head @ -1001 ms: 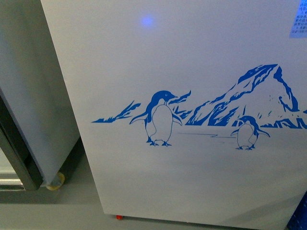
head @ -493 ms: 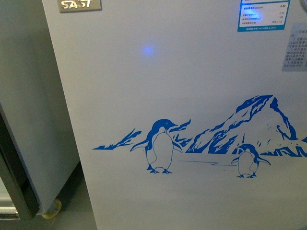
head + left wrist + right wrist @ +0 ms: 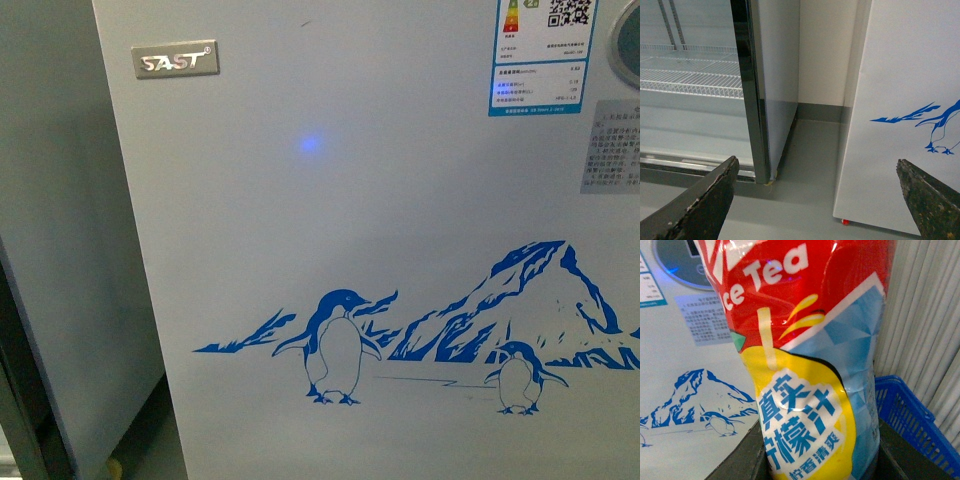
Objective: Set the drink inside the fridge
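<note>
The fridge (image 3: 400, 250) is a white chest freezer whose front fills the front view, with blue penguin-and-mountain art, a SAST badge (image 3: 175, 62) and an energy label (image 3: 542, 55). It also shows in the left wrist view (image 3: 905, 75) and the right wrist view (image 3: 685, 365), where its oval panel (image 3: 680, 265) shows. My right gripper (image 3: 820, 460) is shut on the drink (image 3: 805, 365), a bottle with a red, yellow and blue "Ice Tea" label, held beside the fridge front. My left gripper (image 3: 817, 167) is open and empty, low above the floor. The fridge's lid is out of view.
A tall grey upright glass-door fridge (image 3: 755, 90) with wire shelves (image 3: 690, 75) stands left of the chest freezer, with a narrow gap of grey floor (image 3: 800, 170) between them. A blue plastic crate (image 3: 910, 410) sits by a ribbed wall (image 3: 930, 315) on the right.
The front view has risen up the fridge front: the penguin art has slid down the picture, and the SAST badge and energy label have come into view.
</note>
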